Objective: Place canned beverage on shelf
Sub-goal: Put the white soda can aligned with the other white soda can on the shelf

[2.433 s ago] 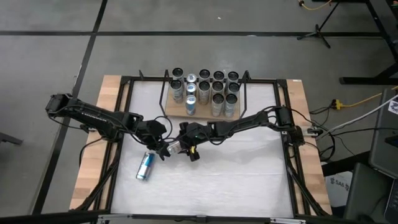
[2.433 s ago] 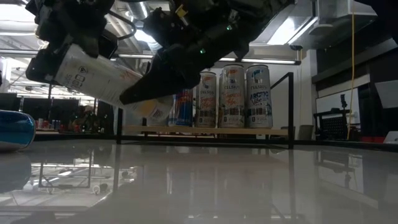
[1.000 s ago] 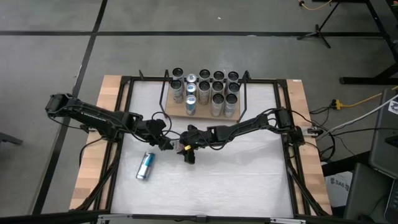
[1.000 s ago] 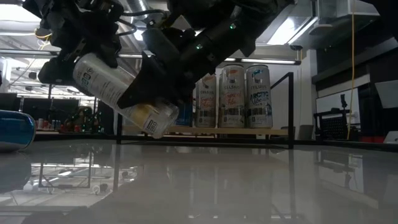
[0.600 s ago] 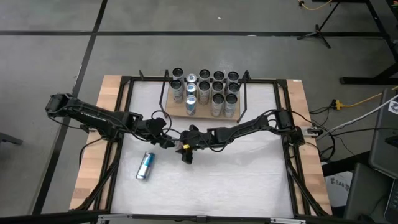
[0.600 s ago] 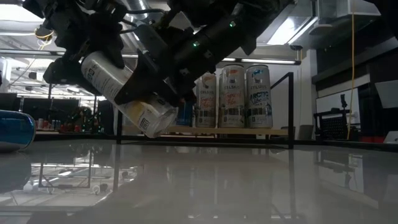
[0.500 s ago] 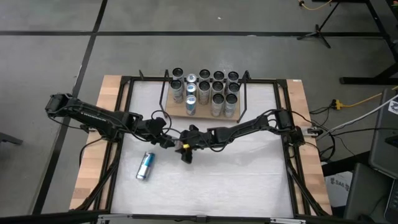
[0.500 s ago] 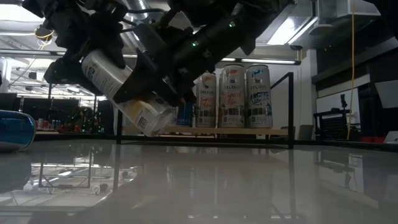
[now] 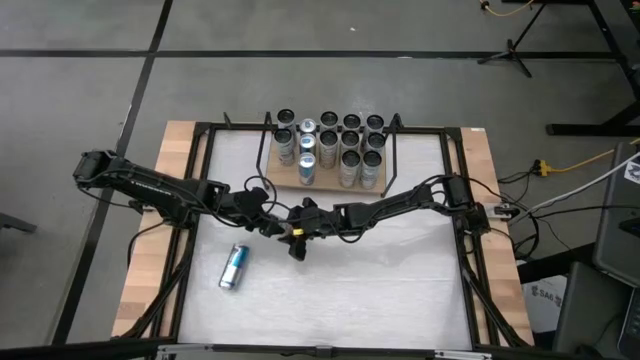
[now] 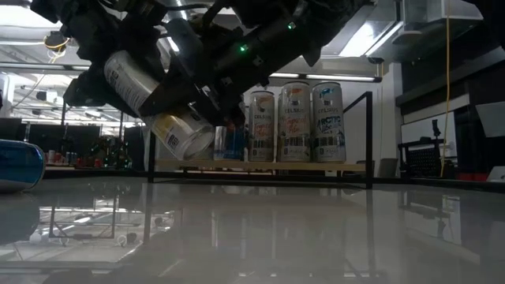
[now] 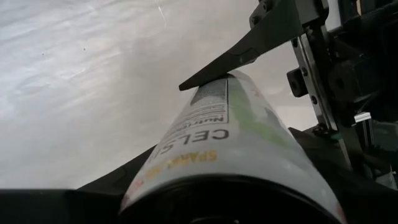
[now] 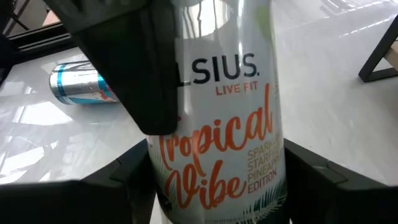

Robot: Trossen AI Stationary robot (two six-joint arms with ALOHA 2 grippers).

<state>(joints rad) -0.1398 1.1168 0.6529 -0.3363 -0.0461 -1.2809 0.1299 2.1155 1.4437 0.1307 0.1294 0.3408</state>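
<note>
Both grippers pinch one slim white Celsius can [image 12: 217, 124], a smooth glossy cylinder lettered in orange, held tilted in the air above the middle of the white tabletop [image 9: 400, 280]. The right gripper [image 9: 298, 238] has its dark, flat, tapering fingers [image 12: 124, 180] pressed on the can's two sides near one end. The left gripper [image 9: 272, 226] clamps the other end, its fingers [image 11: 118, 180] lying along the printed wall. In the low view the can [image 10: 158, 99] slants with its lower end clear of the reflective surface.

A second can [image 9: 234, 266], blue and silver metal, lies on its side on the table near the left arm, well apart from the grippers.

The shelf [image 9: 290, 183], a light-brown wooden board in a thin black rod frame, sits at the far edge and carries thirteen upright cans [image 9: 350, 140] with round, mostly dark tops.
</note>
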